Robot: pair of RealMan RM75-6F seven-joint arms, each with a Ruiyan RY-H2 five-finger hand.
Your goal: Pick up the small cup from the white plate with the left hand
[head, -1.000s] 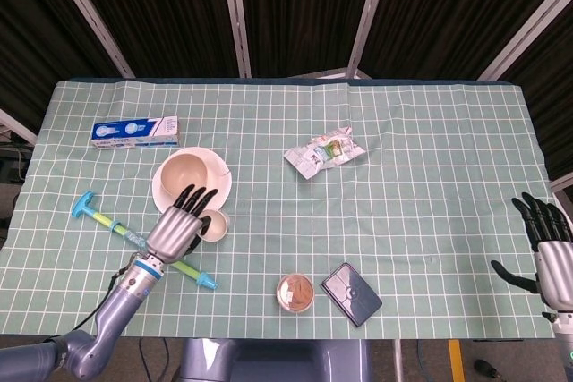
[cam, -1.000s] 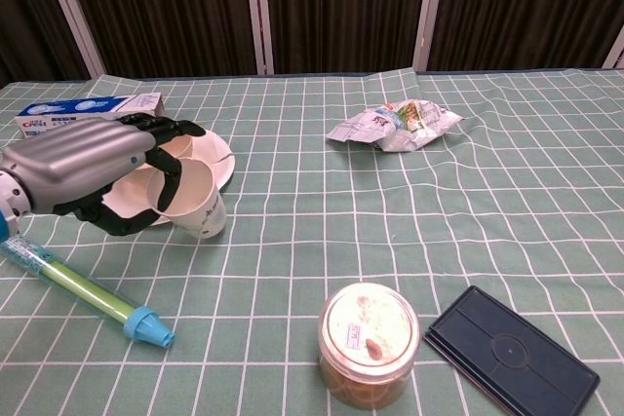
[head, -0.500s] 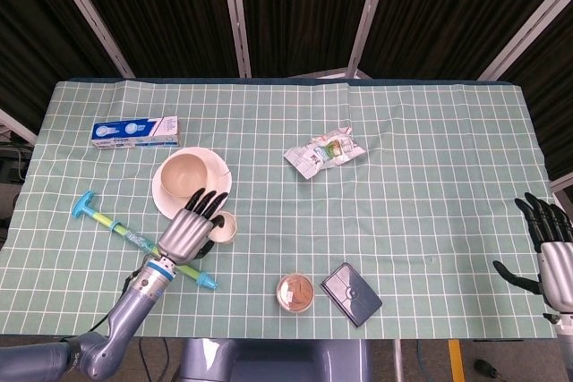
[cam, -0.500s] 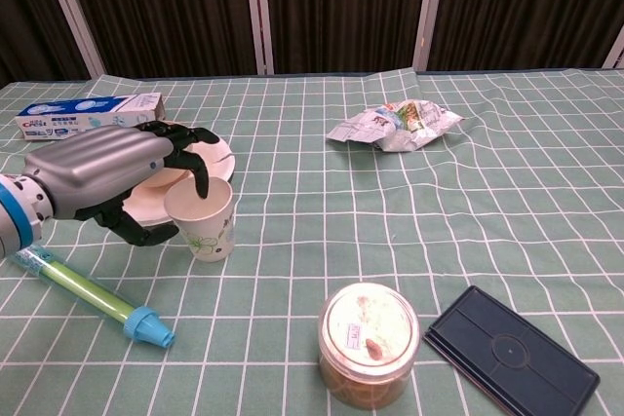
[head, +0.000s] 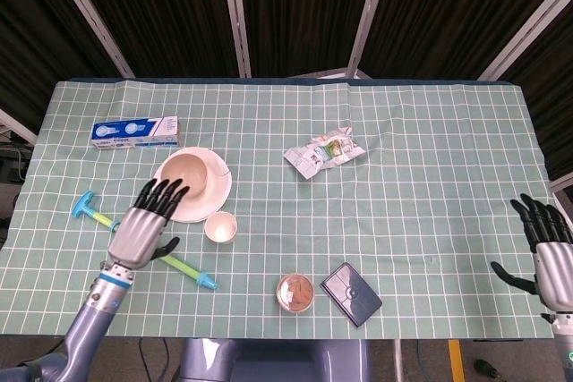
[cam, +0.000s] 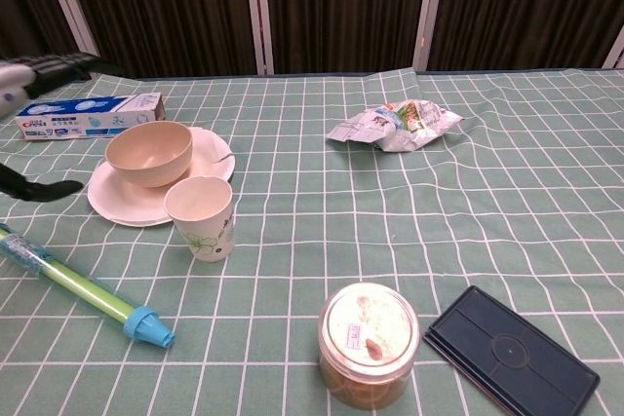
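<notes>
The small white paper cup (head: 220, 227) stands upright on the tablecloth, just off the front right rim of the white plate (head: 220, 187). A beige bowl (head: 188, 171) sits on that plate. My left hand (head: 146, 223) hovers left of the cup, apart from it, fingers spread over the plate's left edge and holding nothing. In the chest view the cup (cam: 201, 217) stands in front of the plate (cam: 125, 206), and only the left hand's fingertips (cam: 44, 188) show at the left border. My right hand (head: 548, 252) is open at the table's far right edge.
A toothpaste box (head: 136, 131) lies behind the plate. A blue and green syringe-like tool (head: 183, 267) lies under my left hand. A snack packet (head: 324, 151) is at centre. A lidded jar (head: 295, 292) and a black case (head: 351, 293) sit near the front edge.
My left hand let go of the cup and drew back to the left. The cup, tilted in its grip before, now stands upright on the cloth beside the plate.
</notes>
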